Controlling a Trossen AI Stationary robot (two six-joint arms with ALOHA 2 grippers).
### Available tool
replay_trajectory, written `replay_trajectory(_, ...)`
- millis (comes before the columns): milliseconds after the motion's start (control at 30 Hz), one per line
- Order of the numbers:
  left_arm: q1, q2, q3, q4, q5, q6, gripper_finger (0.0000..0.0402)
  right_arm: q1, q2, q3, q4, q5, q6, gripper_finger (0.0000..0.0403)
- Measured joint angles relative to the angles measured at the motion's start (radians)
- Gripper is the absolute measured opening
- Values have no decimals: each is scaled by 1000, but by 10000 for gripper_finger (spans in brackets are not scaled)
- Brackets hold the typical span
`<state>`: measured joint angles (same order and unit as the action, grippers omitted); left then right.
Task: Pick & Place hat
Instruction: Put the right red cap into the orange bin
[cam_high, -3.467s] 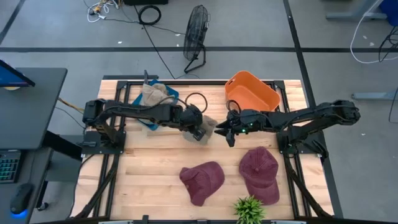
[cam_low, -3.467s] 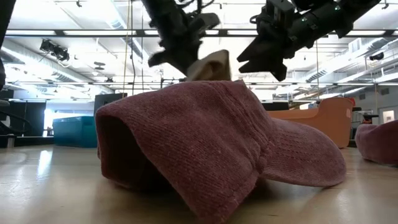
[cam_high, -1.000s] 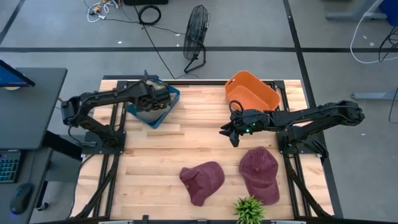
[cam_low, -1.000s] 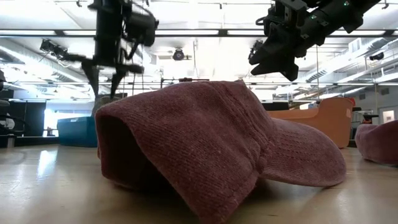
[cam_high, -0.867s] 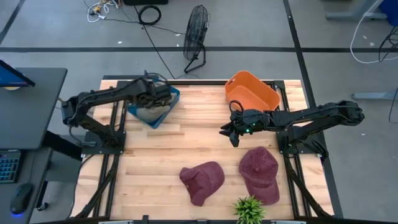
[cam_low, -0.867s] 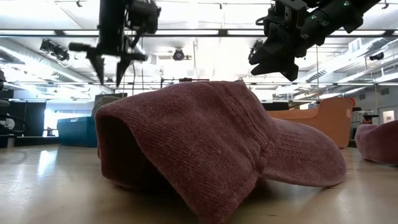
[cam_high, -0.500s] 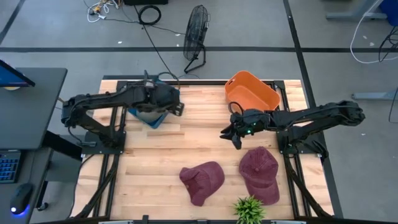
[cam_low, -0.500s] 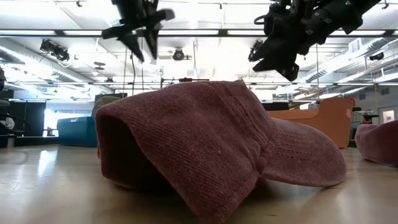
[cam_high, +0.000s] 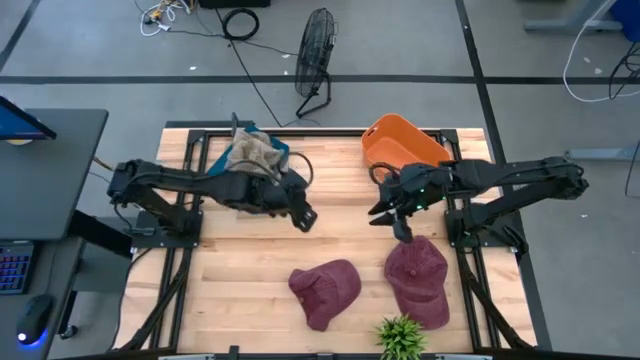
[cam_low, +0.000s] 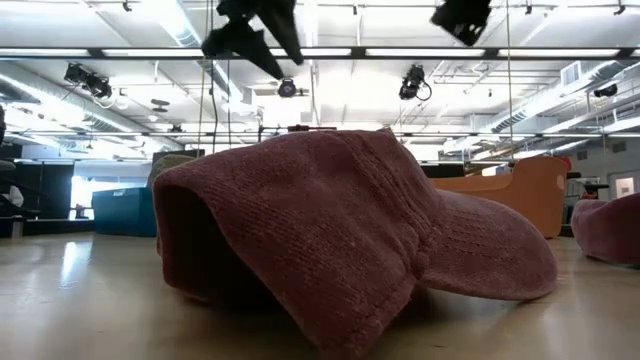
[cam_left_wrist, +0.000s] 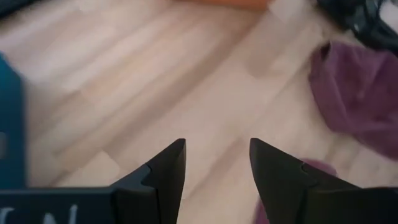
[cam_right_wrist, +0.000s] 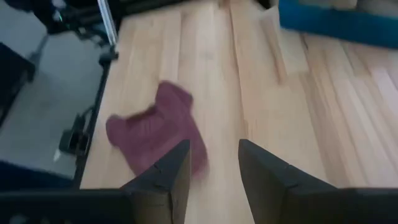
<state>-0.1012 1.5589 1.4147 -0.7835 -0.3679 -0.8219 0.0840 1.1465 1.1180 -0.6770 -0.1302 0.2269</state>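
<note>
Two maroon hats lie on the wooden table near its front edge, one toward the middle and one to its right. The middle one fills the low view. A tan hat rests in the blue bin at the far left. My left gripper hangs open above bare wood at the table's middle, nothing between its fingers. My right gripper is open too, above bare wood beyond and left of the right maroon hat; its wrist view shows the middle hat ahead.
An orange basket stands at the far right of the table. A small green plant sits at the front edge in front of the right maroon hat. Bare wood lies between the bin and the hats.
My left gripper has left the blue bin and gone toward the table's right and near edges, out over the middle, still open; the tan hat stays in the bin. My right gripper has gone up and mostly toward the right.
</note>
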Motion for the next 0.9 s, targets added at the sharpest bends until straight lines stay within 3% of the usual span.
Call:
replay_trajectory(133, -27, 75, -1, 59, 45, 10, 181, 29, 0, 60, -229, -26, 28, 139)
replay_trajectory(367, -60, 172, -1, 289, 121, 85, 181, 149, 1, 7, -427, -160, 167, 139)
replay_trajectory(533, -57, 197, -1, 320, 118, 86, 181, 239, 1, -103, -428, -128, 278, 139)
replay_trajectory(767, -54, 204, -1, 316, 118, 101, 181, 289, 11, -323, -350, 25, 360, 139)
replay_trajectory(900, -53, 204, -1, 315, 124, 101, 181, 293, 11, -383, -335, -40, 394, 139)
